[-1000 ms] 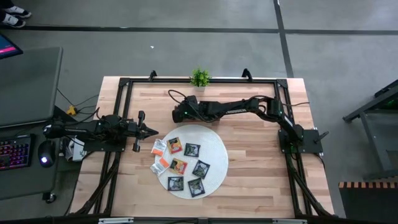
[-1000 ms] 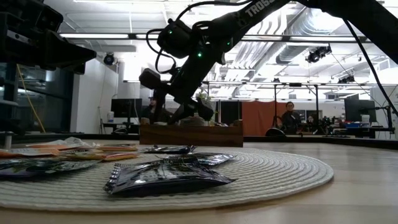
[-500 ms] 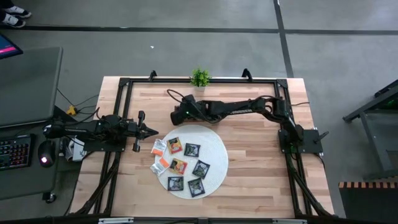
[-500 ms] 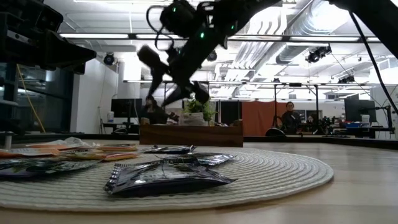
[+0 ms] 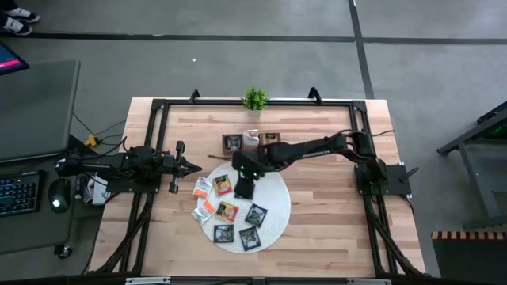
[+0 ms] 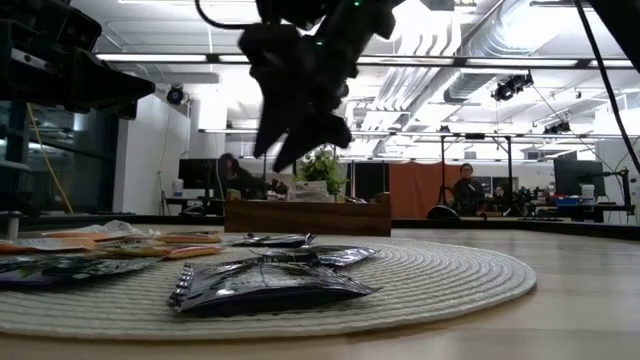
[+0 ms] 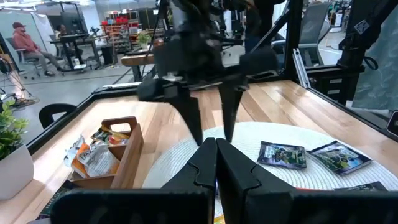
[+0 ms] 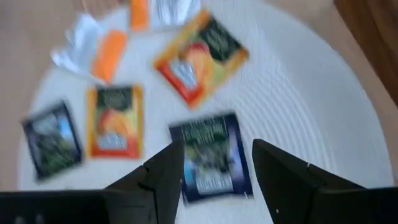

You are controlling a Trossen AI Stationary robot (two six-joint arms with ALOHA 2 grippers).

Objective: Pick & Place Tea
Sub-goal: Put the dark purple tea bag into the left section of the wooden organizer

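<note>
- A second ago my right hand (image 5: 244, 188) was up at the wooden tray (image 5: 252, 141) near the far edge of the desk (image 5: 333, 214); now it hangs over the round mat (image 5: 277, 198), with the tray uncovered behind it.
- Its fingers (image 8: 283, 180) are spread apart and hold nothing. Between them, in the right wrist view, lies a dark tea sachet (image 8: 212, 155), flat on the mat.
- My left hand (image 5: 190, 166) has not moved: it hangs in the air at the left of the desk, just beside the mat, fingers pressed together and empty.
- From above I count about five sachets showing on the mat: one orange one (image 5: 223, 184) next to my right hand, another orange one (image 5: 226, 211) below it, and three dark ones (image 5: 255, 214) toward the near rim.
- At the mat's left edge lie two white and orange sachets (image 5: 204, 198), side by side.
- The tray has three compartments, and each holds something; I cannot tell how many sachets.
- One small potted plant (image 5: 254, 98) stands at the far edge.
</note>
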